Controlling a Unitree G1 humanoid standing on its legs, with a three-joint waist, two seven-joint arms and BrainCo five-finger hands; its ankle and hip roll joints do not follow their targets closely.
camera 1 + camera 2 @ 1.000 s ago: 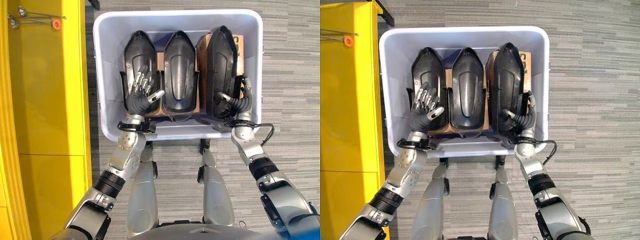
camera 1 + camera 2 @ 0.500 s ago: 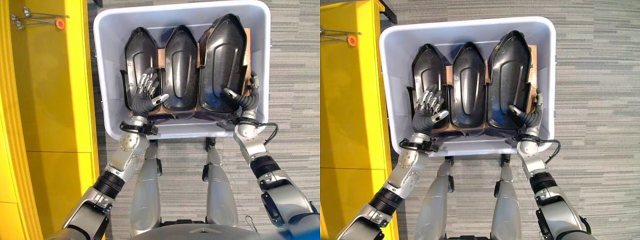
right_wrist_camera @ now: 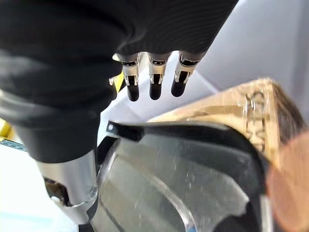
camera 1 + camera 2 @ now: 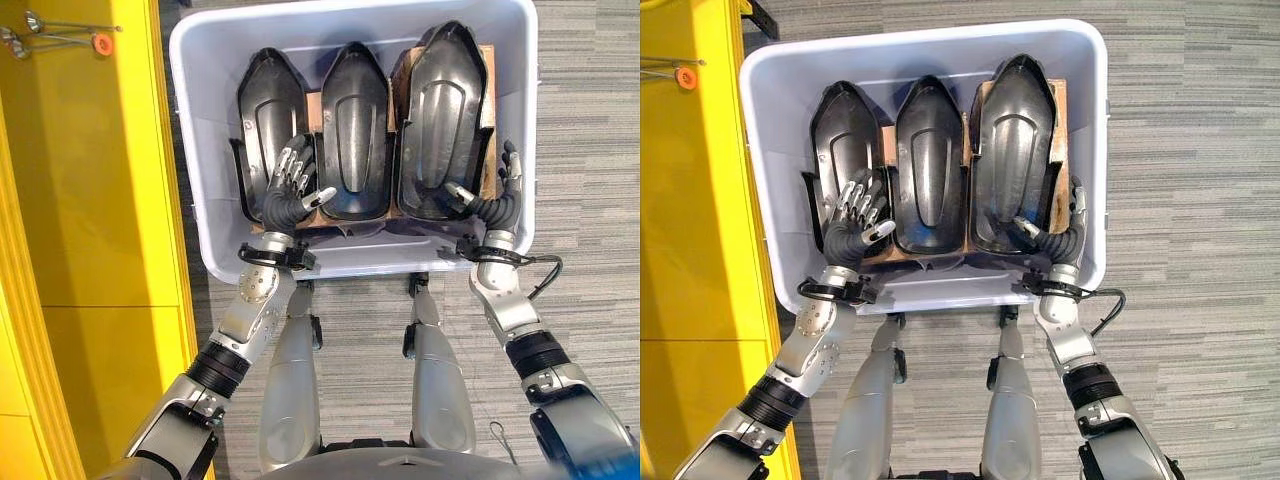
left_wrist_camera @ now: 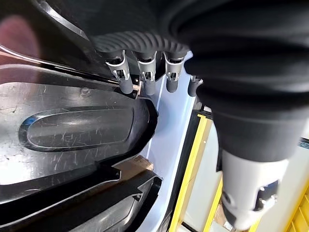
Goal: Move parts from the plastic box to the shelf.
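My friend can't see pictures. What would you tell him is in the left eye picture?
A robot reaches both hands into a pale plastic box on the floor, where three black shell-shaped parts lie side by side. Its left hand rests on the left part; its right hand is at the right part. A yellow shelf stands left.

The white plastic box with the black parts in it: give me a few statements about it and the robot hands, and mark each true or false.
1. Three black moulded plastic parts stand side by side in the white plastic box. True.
2. The left robot hand is over the rightmost part. False: it is at the leftmost part, fingers straight.
3. The right robot hand is at the rightmost part's near end, thumb on the part's inner face. True.
4. The yellow shelf stands on the robot's right. False: it is on the left.
5. Brown cardboard shows behind the parts. True.
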